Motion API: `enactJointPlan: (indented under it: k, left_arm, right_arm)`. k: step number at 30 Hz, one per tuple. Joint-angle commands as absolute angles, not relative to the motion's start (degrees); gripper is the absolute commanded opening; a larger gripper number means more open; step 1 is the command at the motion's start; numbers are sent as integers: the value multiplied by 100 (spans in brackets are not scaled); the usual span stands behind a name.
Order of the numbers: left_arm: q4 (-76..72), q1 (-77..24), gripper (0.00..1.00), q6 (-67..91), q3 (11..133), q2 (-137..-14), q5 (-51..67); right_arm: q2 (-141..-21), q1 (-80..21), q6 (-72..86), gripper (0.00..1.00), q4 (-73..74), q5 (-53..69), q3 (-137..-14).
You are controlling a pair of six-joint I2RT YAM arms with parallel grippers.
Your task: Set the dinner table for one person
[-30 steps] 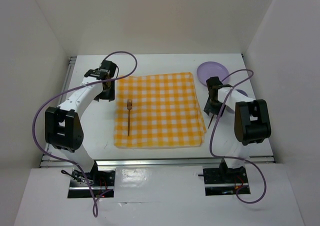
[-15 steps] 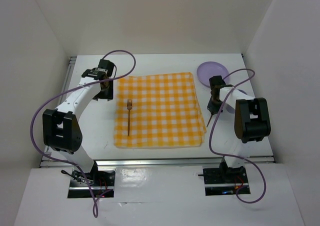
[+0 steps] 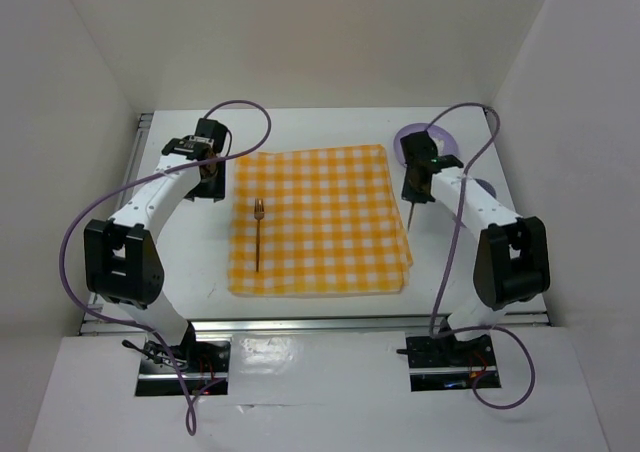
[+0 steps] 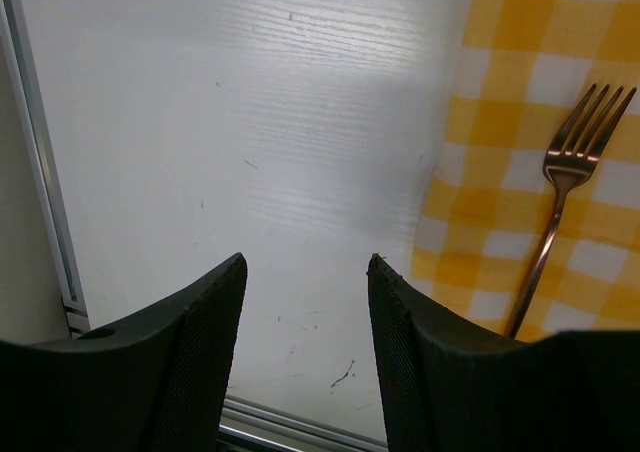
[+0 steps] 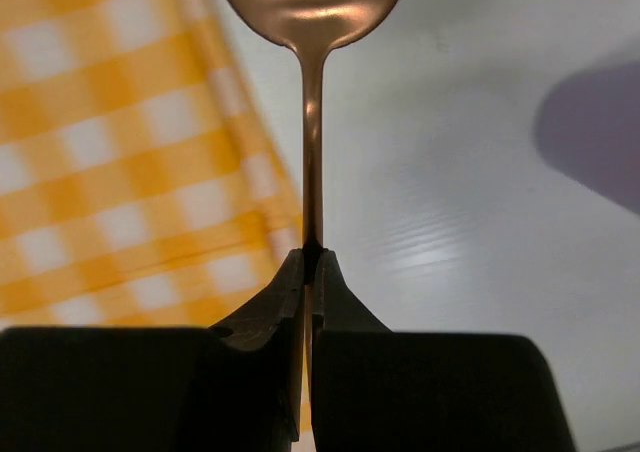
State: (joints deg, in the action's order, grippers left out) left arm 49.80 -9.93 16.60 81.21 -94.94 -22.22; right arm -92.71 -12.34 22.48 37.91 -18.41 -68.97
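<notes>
The right pincer (image 5: 308,268) is pinched tight on the handle of a copper spoon (image 5: 312,92), bowl pointing away from it, likely so it can't swivel. Beneath it lie the edge of the checked cloth (image 5: 90,152) and the white dinner table (image 5: 440,202). The left pincer (image 4: 306,264) hangs half open and empty over bare table, with the fork (image 4: 566,187) lying on the cloth to its side.

- Top camera: above, behind my bases, looking down on the whole worktop (image 3: 300,132).
- Wrist cameras: close, facing down; each shares the checked cloth (image 3: 320,222) with it.
</notes>
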Motion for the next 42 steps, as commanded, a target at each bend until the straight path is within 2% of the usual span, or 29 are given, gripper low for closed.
enactJointPlan:
  k: [1, 3, 12, 23, 42]
  left_arm:
    - [4975, -967, 59, 1626, 8183, -9229, -2329]
    - [4922, -915, 59, 1626, 8130, -9176, -2381]
    - [4869, -809, 59, 1626, 7972, -9001, -2330]
    - [4869, -756, 59, 1626, 7919, -8947, -2329]
    - [4869, -756, 59, 1573, 7866, -8947, -2268]
  right_arm:
    - [-8938, -2316, 2415, 0, 3946, -2091, -6997]
    - [-9008, -2740, 2653, 0, 3946, -2092, -6874]
    - [-9500, -3401, 3076, 0, 3437, -1854, -6319]
    - [-9738, -3401, 3076, 0, 3050, -1792, -5942]
    - [-9914, -3401, 2856, 0, 2760, -1627, -6003]
